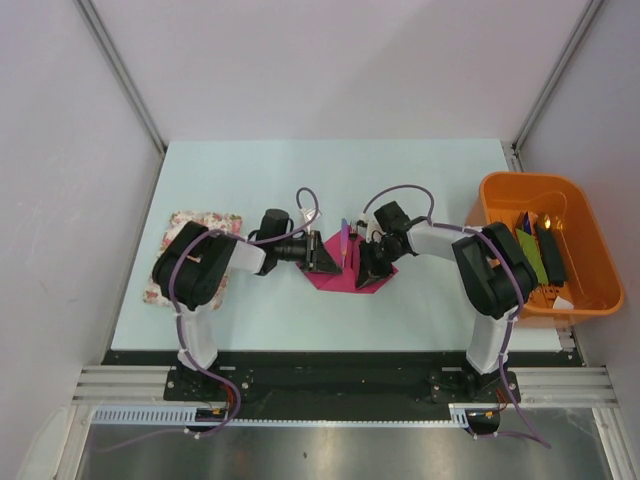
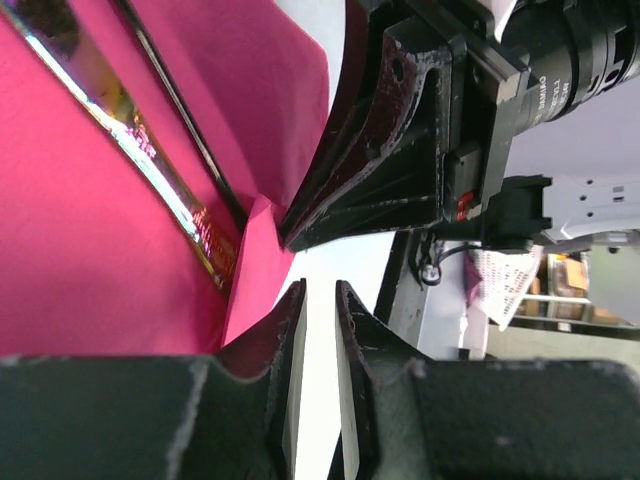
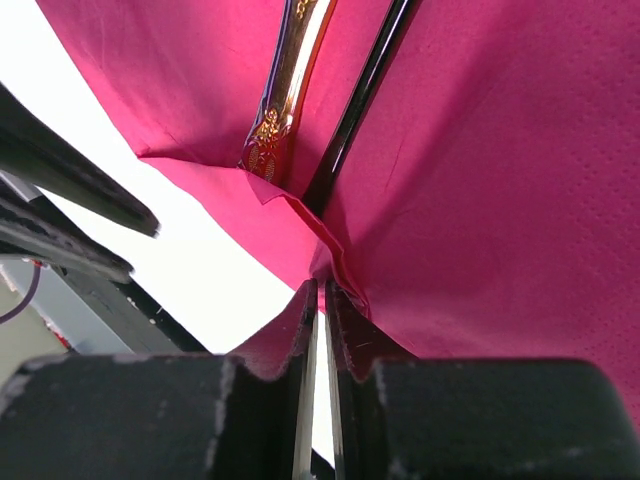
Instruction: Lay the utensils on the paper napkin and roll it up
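Note:
The magenta paper napkin [image 1: 345,281] lies mid-table between both grippers, its near edge lifted into a fold. The utensils [image 1: 345,238] rest on it: a shiny iridescent piece [image 2: 140,145] [image 3: 290,80] and a thin black one [image 2: 185,120] [image 3: 365,90], their lower ends under the fold. My right gripper [image 1: 366,267] [image 3: 322,284] is pinched on the napkin's [image 3: 500,200] folded edge. My left gripper [image 1: 325,258] [image 2: 318,286] sits at the napkin's [image 2: 80,250] left side, jaws slightly apart with only bare table between them.
An orange tub [image 1: 530,181] with green and black items stands at the right edge. A floral cloth mat [image 1: 205,219] lies at the left, partly under my left arm. The two grippers are close together, almost facing each other.

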